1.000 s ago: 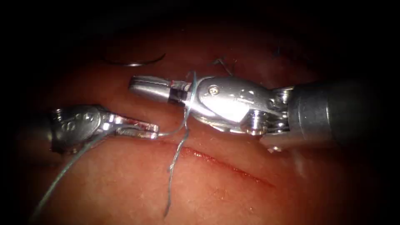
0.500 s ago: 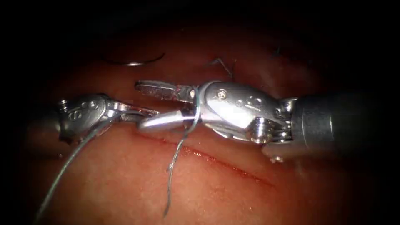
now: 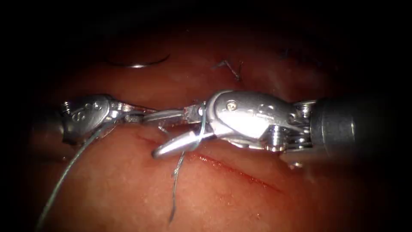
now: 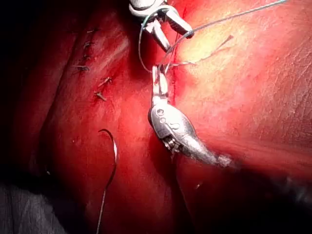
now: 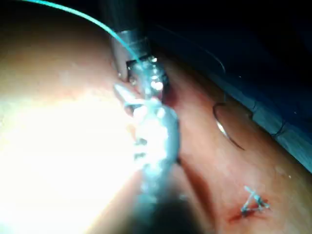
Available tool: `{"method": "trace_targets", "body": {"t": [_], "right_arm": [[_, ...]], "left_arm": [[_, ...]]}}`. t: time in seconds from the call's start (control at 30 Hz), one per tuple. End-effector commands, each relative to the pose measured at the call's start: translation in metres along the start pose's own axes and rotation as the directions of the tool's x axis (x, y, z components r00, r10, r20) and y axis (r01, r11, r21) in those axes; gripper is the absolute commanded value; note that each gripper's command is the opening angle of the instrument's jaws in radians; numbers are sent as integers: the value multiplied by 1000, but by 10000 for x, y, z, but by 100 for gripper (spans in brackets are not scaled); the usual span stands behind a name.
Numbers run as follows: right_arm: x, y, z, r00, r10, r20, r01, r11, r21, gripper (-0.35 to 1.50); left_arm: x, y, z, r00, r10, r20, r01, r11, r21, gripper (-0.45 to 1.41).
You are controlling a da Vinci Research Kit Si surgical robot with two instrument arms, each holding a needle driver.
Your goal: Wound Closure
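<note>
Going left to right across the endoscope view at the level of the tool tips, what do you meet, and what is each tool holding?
Left tool, jaws shut on the thread → right tool, jaws open, holding nothing, thread looped round it → its shaft. The needle lies free on the tissue.

A surgical training lab, by the look of it: a slab of tissue (image 3: 128, 193) with a red cut (image 3: 240, 172) lies lit against darkness. Beside the cut work two wristed steel tools on thin shafts. Beyond the cut rest a curved needle (image 3: 139, 64) and finished stitches (image 4: 92, 68).
</note>
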Motion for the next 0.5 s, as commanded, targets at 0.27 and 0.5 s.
{"method": "trace_targets", "body": {"t": [0.27,0.5], "right_arm": [[-19,-5,15,995,-46,91,34,991,130,39],[-43,-24,26,990,-74,123,46,974,220,79]], "left_arm": [[-6,-1,-1,1000,0,0,0,1000,-2,-45],[-6,0,-3,1000,-2,2,2,1000,-4,-45]]}}
